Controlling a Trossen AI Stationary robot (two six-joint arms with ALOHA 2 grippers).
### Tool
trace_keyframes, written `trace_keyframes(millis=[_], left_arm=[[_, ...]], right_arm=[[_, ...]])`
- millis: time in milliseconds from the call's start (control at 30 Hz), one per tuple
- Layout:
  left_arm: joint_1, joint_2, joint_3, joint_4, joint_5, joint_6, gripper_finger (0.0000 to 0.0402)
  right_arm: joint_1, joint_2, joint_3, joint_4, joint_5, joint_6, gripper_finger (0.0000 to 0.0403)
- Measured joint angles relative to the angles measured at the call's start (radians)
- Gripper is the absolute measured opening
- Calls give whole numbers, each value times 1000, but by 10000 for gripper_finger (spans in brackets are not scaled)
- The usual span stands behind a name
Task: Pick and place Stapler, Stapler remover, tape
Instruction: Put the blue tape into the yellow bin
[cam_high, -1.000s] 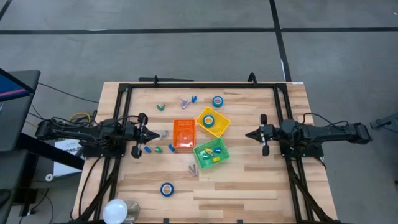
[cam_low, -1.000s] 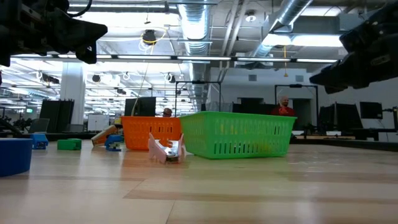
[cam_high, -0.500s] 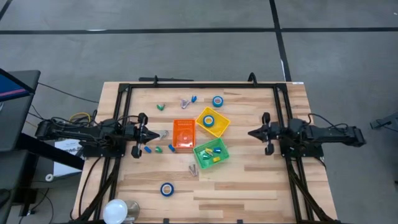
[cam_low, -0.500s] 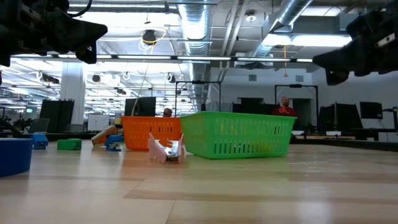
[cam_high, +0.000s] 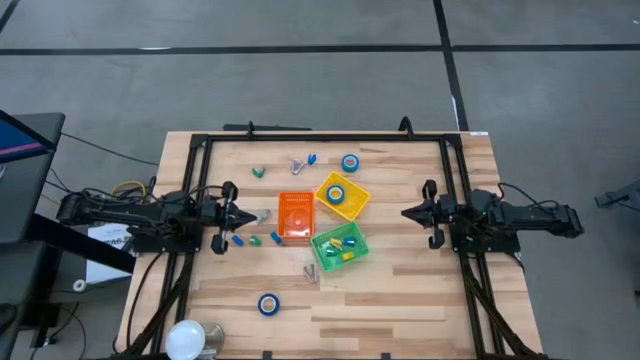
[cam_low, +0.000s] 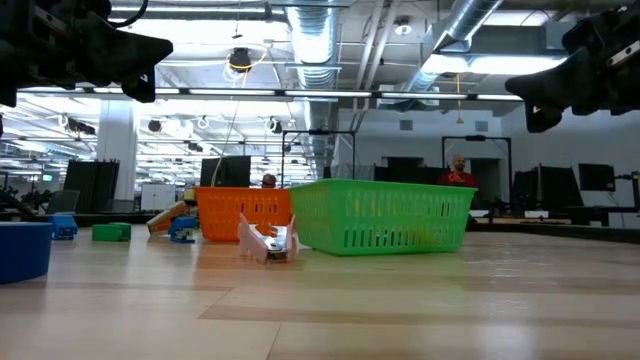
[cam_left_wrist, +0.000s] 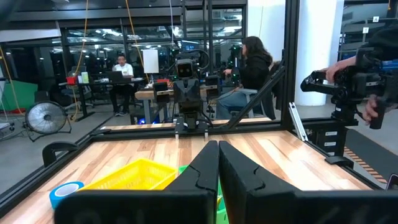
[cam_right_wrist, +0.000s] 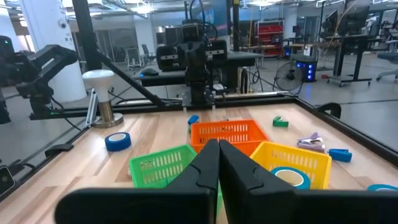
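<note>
Three small bins stand mid-table: orange (cam_high: 295, 217), yellow (cam_high: 341, 195) and green (cam_high: 338, 247). One roll of blue tape (cam_high: 268, 304) lies flat near the front edge, another (cam_high: 350, 162) lies near the far edge, and a third (cam_high: 336, 193) sits in the yellow bin. Pinkish stapler removers and small blue and green staplers lie scattered on the wood. My left gripper (cam_high: 243, 214) (cam_left_wrist: 218, 144) hovers shut, left of the orange bin. My right gripper (cam_high: 404, 214) (cam_right_wrist: 218, 143) hovers shut, right of the bins. Both point level at the middle of the table.
A black frame (cam_high: 320, 139) runs around the tabletop. A white dome-shaped object on a stand (cam_high: 185, 340) is at the near left corner. The green bin holds several small items. Bare wood lies between the bins and my right gripper. People sit in the room beyond.
My right gripper has drawn back toward the table's right edge and risen a little, staying shut. Nothing on the table has moved.
</note>
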Motion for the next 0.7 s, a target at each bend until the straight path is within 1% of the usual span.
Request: trace_keyframes(millis=[700], left_arm=[[0,0,0,13,0,0,4]], right_arm=[[0,0,-1,0,0,0,1]])
